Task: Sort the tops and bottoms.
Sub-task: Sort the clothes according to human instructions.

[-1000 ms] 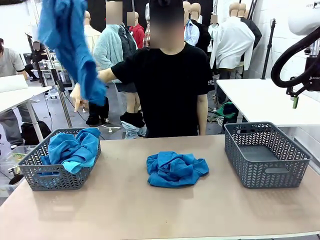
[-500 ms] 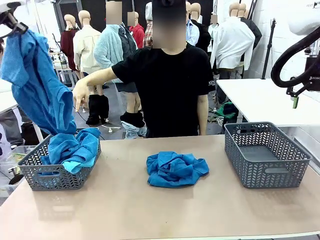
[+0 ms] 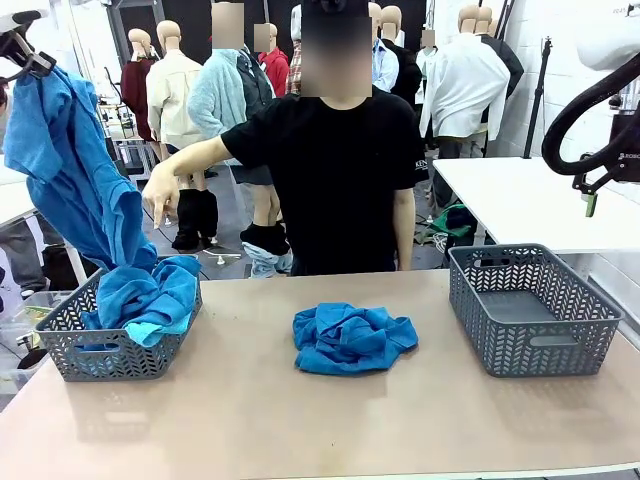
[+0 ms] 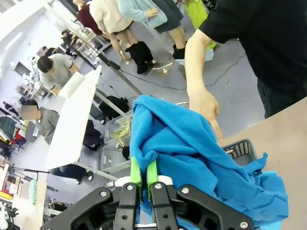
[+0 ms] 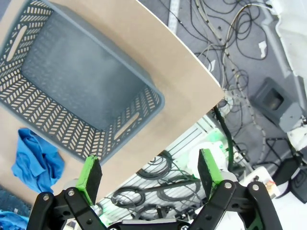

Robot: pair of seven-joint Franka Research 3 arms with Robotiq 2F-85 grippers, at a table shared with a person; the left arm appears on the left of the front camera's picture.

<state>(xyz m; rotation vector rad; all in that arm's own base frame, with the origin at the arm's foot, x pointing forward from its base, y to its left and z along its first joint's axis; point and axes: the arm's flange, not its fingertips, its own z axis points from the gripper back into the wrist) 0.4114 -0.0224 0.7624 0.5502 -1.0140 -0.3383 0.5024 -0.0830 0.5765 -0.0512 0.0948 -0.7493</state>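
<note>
A bright blue top (image 3: 75, 180) hangs from my left gripper (image 3: 30, 62) at the upper left, above the left grey basket (image 3: 110, 335), its hem reaching the blue garments (image 3: 145, 295) piled inside. In the left wrist view my left gripper (image 4: 144, 175) is shut on that top (image 4: 192, 153), its green pads pinching a fold. Another crumpled blue garment (image 3: 350, 338) lies mid-table. My right gripper (image 5: 148, 175) stands open high up beside the empty right basket (image 5: 79, 81), past the table edge, with the garment (image 5: 36, 160) at the lower left.
The person in a black shirt (image 3: 335, 170) stands at the far side, one hand (image 3: 160, 200) lowered beside the hanging top. The right basket (image 3: 530, 310) sits at the table's right. Cables and floor clutter lie beyond the table edge (image 5: 192, 62).
The top swung from high beside the person's arm down and left over the left basket. The person's hand has dropped slightly. My right arm has stayed still.
</note>
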